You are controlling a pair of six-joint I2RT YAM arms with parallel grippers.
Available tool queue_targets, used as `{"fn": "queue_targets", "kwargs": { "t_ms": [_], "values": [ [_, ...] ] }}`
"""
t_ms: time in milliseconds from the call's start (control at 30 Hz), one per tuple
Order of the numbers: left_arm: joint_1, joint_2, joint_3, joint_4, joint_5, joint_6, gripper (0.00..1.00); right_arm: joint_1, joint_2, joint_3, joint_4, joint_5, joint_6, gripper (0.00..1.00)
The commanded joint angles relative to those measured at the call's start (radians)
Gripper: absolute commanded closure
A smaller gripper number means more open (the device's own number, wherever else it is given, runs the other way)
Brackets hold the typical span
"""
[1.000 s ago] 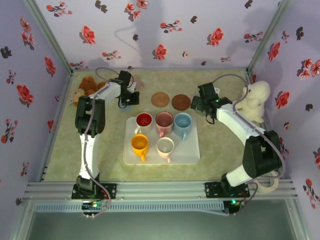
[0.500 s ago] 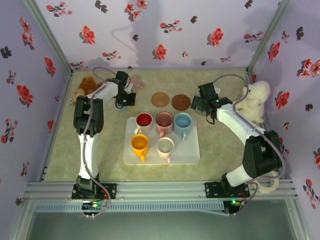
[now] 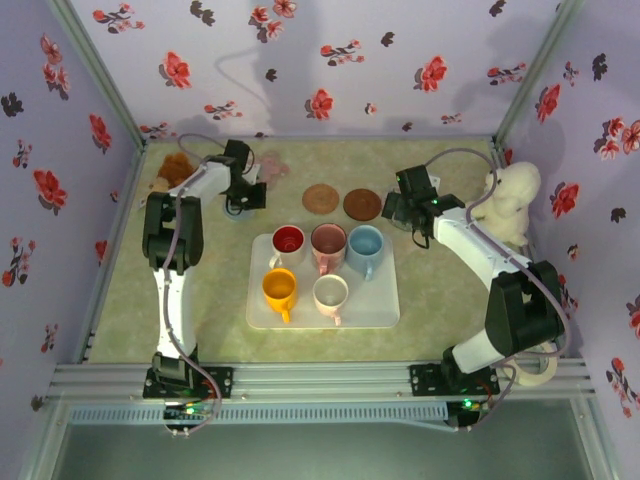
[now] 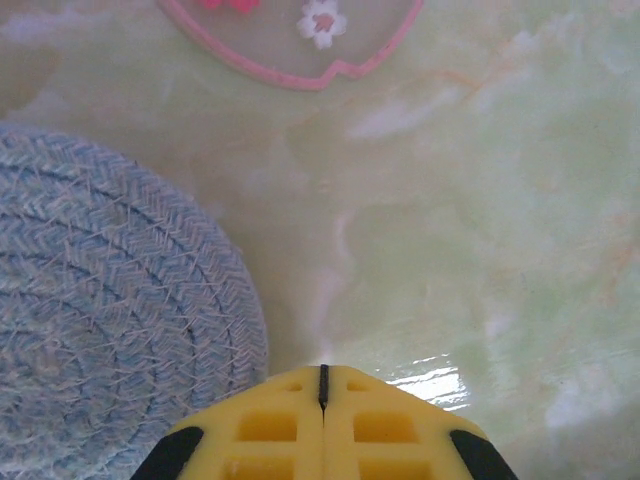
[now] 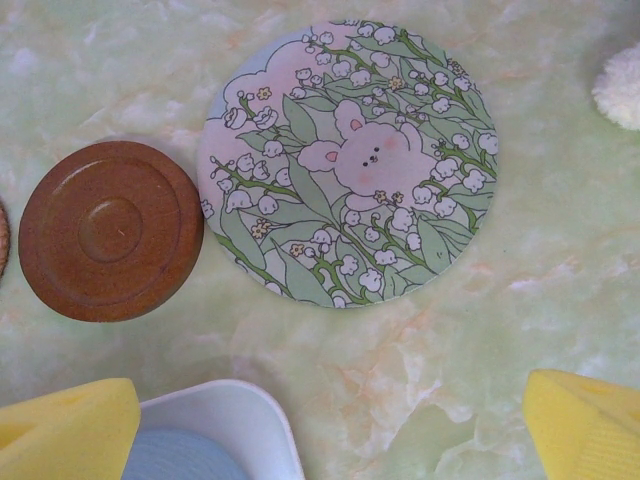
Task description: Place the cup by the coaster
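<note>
Left gripper (image 4: 322,378) hovers beside a woven blue coaster (image 4: 100,320) — jaws pressed together. Right gripper (image 5: 325,425), jaws spread wide, hangs by the blue cup (image 5: 185,455) and a bunny-print coaster (image 5: 350,165).

Five cups (image 3: 329,242) on the tray (image 3: 386,306), two coasters (image 3: 362,204) just behind it

Desk (image 5: 560,250) marbled pale green; brown coaster (image 5: 110,230) plain; printed coaster (image 5: 350,160) — pink bunny among white lilies; woven coaster (image 4: 100,320) seemingly grey-blue.
</note>
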Motion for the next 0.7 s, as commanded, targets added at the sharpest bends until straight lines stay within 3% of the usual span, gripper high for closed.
{"fn": "queue_targets", "kwargs": {
  "t_ms": [0, 667],
  "values": [
    [0.001, -0.011, 0.039, 0.001, 0.024, -0.024, 1.00, -0.005, 0.003, 0.008, -0.025, 0.016, 0.007, 0.01],
    [0.062, -0.011, -0.033, -0.014, -0.070, -0.013, 1.00, -0.006, 0.009, 0.013, -0.030, 0.018, 0.006, 0.01]
  ]
}}
